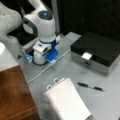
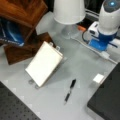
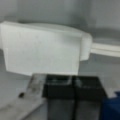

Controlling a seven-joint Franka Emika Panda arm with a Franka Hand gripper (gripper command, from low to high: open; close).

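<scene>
**Claw:** gripper (image 3: 72, 91), seen at the bottom of the wrist view. Its two black fingers (image 3: 58, 91) are pressed together along one seam, with nothing between them. In both front views the fingertips are hidden beneath the arm's white and blue wrist body.

**Nearest item:** white plug block (image 3: 43, 48), one. In the wrist view it lies just beyond the fingertips and fills the view's upper half. Whether it touches them cannot be told. In both front views it rests on the grey table (image 1: 72, 71), at the foot of the arm (image 1: 51, 62) (image 2: 104, 54).

**White cable** (image 3: 106, 49): one, leaving the block toward the wrist view's right.

**Other items, well apart from the claw:**
- Spiral notepad (image 1: 67, 102) (image 2: 43, 63): one.
- Black pen (image 1: 90, 86) (image 2: 70, 90): one, just beside the notepad.
- Black case (image 1: 100, 47): one, bearing one white tag (image 1: 86, 55).
- White lamp (image 2: 68, 11): one.
</scene>
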